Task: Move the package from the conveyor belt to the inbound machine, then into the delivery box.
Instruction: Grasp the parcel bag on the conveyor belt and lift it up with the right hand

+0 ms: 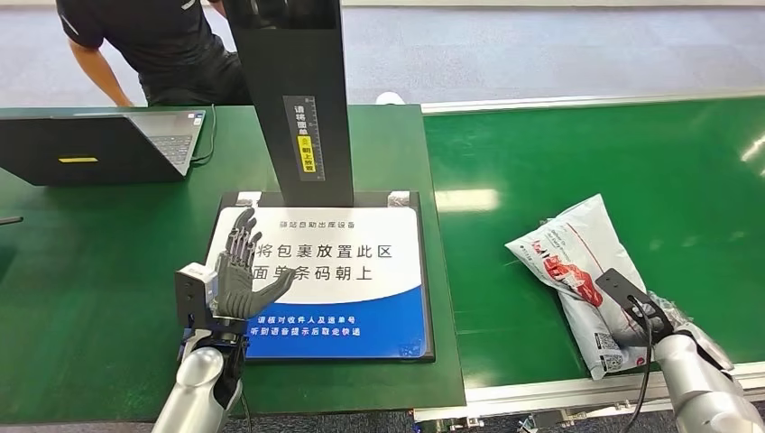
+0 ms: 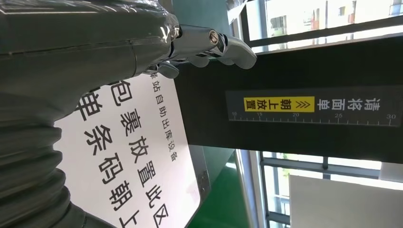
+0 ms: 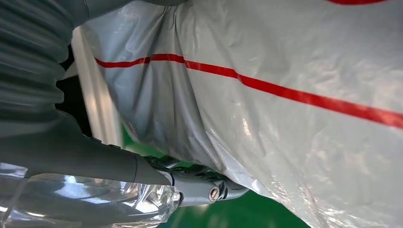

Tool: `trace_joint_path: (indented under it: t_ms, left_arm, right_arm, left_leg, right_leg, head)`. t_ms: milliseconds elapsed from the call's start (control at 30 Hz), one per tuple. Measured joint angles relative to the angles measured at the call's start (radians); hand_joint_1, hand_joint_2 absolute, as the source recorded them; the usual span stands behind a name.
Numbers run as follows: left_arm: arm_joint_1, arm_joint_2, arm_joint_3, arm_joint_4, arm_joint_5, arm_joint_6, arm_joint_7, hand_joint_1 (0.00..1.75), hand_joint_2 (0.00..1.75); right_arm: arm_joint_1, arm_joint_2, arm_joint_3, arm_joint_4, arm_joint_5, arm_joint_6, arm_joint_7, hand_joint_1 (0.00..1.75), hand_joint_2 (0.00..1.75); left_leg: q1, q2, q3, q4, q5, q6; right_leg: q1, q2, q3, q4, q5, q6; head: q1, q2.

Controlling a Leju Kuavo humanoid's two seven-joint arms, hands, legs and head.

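Observation:
The package [image 1: 568, 257], a white plastic bag with red print, lies on the green conveyor belt [image 1: 586, 153] at the right. My right hand [image 1: 663, 316] is at its near end, partly under the bag's film. In the right wrist view the thumb [image 3: 199, 183] presses against the bag's crinkled film [image 3: 285, 71], and the fingers show at its lower edge, reaching under it. My left hand [image 1: 239, 271] hovers open, fingers spread, over the left part of the inbound machine's white and blue plate [image 1: 361, 271]. In the left wrist view its fingertips [image 2: 209, 45] stand before the black column [image 2: 309, 128].
The machine's black column [image 1: 289, 90] rises at the back of the plate. An open laptop [image 1: 99, 144] sits on the green table at the far left. A person in dark clothes [image 1: 153, 45] crouches behind the table. The belt's metal rim [image 1: 541, 392] runs along the front.

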Motion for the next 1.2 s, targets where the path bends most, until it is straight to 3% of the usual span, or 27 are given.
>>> trace_joint_path:
  t_ms: [67, 233, 367, 700, 833, 1000, 1200]
  left_arm:
    - [-0.006, 0.000, -0.002, 0.007, 0.003, 0.000, 0.000, 0.00, 1.75]
    - [-0.016, 0.000, -0.002, 0.020, 0.006, 0.000, 0.000, 0.00, 1.75]
    - [-0.016, 0.000, -0.004, 0.024, 0.008, -0.003, 0.000, 0.00, 1.75]
    - [-0.011, 0.000, -0.019, 0.027, 0.014, -0.004, 0.000, 0.00, 1.75]
    - [-0.005, 0.000, -0.019, 0.026, 0.014, -0.002, 0.000, 0.00, 1.75]
    - [0.027, 0.000, -0.018, 0.007, 0.006, -0.002, 0.010, 0.00, 1.75]
    - [0.043, 0.000, -0.018, -0.007, 0.002, -0.002, 0.013, 0.00, 1.75]
  right_arm:
    - [0.010, -0.002, -0.020, 0.001, -0.027, 0.025, -0.044, 1.75, 1.75]
    - [0.029, -0.001, -0.051, 0.000, -0.062, 0.043, -0.107, 1.74, 1.75]
    - [0.038, 0.000, -0.063, -0.006, -0.072, 0.029, -0.130, 1.61, 1.75]
    - [0.069, 0.014, -0.066, -0.037, -0.110, -0.008, -0.192, 1.75, 1.75]
    - [0.091, 0.033, -0.065, -0.070, -0.105, -0.120, -0.215, 1.75, 1.75]
    - [0.168, 0.077, -0.063, -0.192, -0.041, -0.404, -0.173, 1.75, 1.75]
    - [0.236, 0.112, -0.063, -0.325, -0.028, -0.453, -0.163, 1.75, 1.75]
  left_leg:
    - [0.000, 0.001, 0.000, 0.000, -0.001, 0.000]
    - [0.000, 0.002, 0.001, 0.000, -0.002, 0.001]
    - [0.000, 0.002, 0.002, 0.000, -0.002, 0.001]
    - [0.000, 0.002, 0.001, 0.000, -0.002, 0.001]
    - [0.000, 0.001, 0.000, 0.000, -0.002, 0.001]
    - [0.000, -0.003, -0.005, 0.000, -0.002, 0.001]
    - [0.000, -0.002, -0.007, 0.000, -0.002, 0.001]
  right_leg:
    - [0.000, 0.001, 0.000, 0.000, 0.000, 0.000]
    - [0.001, 0.002, 0.000, -0.001, 0.000, 0.000]
    - [0.001, 0.001, 0.001, -0.001, 0.000, 0.001]
    - [0.001, 0.001, 0.001, -0.001, -0.001, 0.001]
    - [0.000, 0.001, 0.000, 0.000, -0.001, 0.001]
    - [0.000, -0.003, -0.003, 0.001, -0.002, 0.002]
    - [0.000, -0.002, -0.006, 0.001, -0.002, 0.001]
  head:
    - [0.000, 0.000]
    - [0.000, 0.000]
    - [0.000, 0.000]
    - [0.000, 0.000]
    - [0.000, 0.000]
    - [0.000, 0.000]
    - [0.000, 0.000]
